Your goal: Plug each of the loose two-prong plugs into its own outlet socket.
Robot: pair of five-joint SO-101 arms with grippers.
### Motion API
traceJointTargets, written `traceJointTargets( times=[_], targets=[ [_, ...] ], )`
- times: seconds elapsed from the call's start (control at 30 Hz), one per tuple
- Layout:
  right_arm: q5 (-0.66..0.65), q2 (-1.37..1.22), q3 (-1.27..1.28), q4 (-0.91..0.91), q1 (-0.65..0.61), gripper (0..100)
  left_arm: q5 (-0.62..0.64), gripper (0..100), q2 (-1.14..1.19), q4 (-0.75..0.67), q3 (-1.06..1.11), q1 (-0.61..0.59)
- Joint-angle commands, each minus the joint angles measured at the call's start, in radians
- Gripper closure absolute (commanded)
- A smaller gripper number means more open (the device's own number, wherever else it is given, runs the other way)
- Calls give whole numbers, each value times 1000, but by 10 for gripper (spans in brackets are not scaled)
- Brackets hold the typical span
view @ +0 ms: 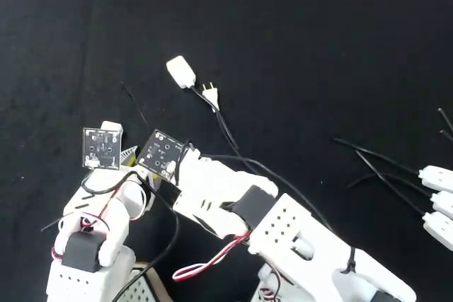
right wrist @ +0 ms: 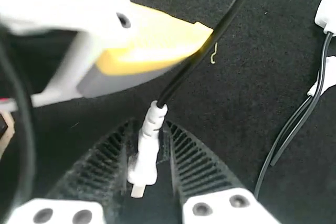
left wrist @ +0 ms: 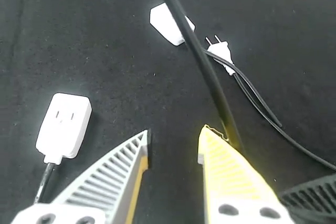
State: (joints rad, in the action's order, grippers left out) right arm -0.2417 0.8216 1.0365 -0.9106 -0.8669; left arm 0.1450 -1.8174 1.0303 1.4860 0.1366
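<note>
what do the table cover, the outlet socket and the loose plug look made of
The table cover looks like black cloth or felt: matte, with a fuzzy speckled nap. The outlet socket seems moulded white plastic: smooth, rounded edges, slight sheen. The loose plug has a similar white plastic-looking body; its two prongs look pale and shiny, probably metal.
</note>
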Motion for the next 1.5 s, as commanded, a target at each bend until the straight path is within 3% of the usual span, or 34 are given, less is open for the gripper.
traceJointTargets(
  times=[0.0,0.2,0.57,0.77,1.13,1.23,1.47],
  targets=[
    [-5,12,-15,12,-20,987,12,830,-9,49,-77,59],
    [-5,12,15,55,-20,987,11,830,-9,110,-124,133],
    [-5,12,21,69,-20,987,8,830,-11,135,-157,145],
    [-5,12,22,68,-18,987,-106,830,-9,160,-165,182],
    [-5,13,22,68,-15,987,-163,825,-9,204,-176,182],
    [-3,13,21,68,-3,987,-236,825,-9,206,-166,137],
    [-3,19,-10,66,104,987,-238,824,-9,218,-163,-117]
  ],
)
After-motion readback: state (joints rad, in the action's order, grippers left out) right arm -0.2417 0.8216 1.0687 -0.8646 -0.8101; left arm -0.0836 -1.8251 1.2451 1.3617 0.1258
